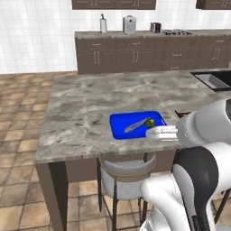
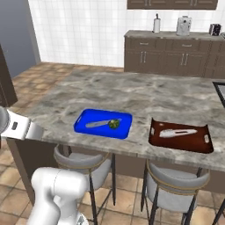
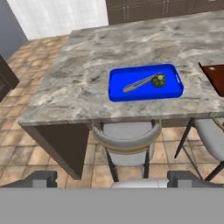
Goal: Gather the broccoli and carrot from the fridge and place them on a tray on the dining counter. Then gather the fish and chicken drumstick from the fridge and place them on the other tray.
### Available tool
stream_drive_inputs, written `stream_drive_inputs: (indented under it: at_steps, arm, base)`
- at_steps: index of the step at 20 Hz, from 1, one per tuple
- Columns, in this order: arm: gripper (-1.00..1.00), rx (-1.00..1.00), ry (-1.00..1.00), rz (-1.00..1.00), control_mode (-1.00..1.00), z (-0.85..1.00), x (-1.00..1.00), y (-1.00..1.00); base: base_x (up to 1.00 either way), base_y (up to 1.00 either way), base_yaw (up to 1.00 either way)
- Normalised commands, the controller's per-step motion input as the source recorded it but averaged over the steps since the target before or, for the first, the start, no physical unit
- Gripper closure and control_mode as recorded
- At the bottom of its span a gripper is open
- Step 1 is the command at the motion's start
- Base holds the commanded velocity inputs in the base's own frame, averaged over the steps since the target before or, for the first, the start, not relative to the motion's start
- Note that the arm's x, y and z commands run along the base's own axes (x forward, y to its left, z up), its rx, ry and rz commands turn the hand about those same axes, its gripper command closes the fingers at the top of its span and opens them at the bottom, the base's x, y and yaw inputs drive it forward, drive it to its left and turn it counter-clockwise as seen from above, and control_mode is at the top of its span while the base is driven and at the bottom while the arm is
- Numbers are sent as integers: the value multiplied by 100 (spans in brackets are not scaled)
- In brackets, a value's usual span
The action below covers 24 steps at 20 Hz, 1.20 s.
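A blue tray (image 2: 103, 123) is sitting on the marble bench (image 2: 132, 94) near its front edge, and it is carrying two things: a small round green broccoli (image 2: 114, 124) toward its right side and a long pale grey piece (image 2: 97, 123) lying slantwise just beside it, whose identity is hard to tell at this size. To the right of that tray, apart from it and also close to the bench's front edge, a dark brown tray (image 2: 179, 138) is resting with a pale elongated piece (image 2: 178, 132) lying across its middle, too small to name with certainty. The tool (image 3: 111, 177) is hanging out in front of the bench, above the level of its top, with its two dark fingertips (image 3: 43, 178) standing wide apart and nothing sitting between them; it is touching neither tray. In the hand view the blue tray is showing well ahead, above a grey-seated stool (image 3: 127, 140) tucked under the bench's overhang. A second stool (image 2: 176, 186) is standing under the brown tray in the right base view. Behind the bench, brown cabinets (image 1: 140, 54) are running along a white tiled wall (image 1: 36, 31), and a dark sink (image 1: 214, 80) is set into the bench at the far right.
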Motion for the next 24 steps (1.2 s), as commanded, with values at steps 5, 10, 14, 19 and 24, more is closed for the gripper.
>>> stream_drive_inputs:
  at_steps: [5, 10, 14, 19, 24]
  arm:
    - [-100, 0, 0, 0, 100, 0, 0, 0]
    - [-100, 0, 0, 0, 100, 0, 0, 0]
    - [-100, 0, 0, 0, 100, 0, 0, 0]
    - [-100, 0, 0, 0, 100, 0, 0, 0]
    - [-100, 0, 0, 0, 100, 0, 0, 0]
  base:
    - [-56, 92, 7]
    - [-6, 100, 12]
    - [-12, 98, 17]
    - [-46, 91, 26]
    - [-48, 76, 34]
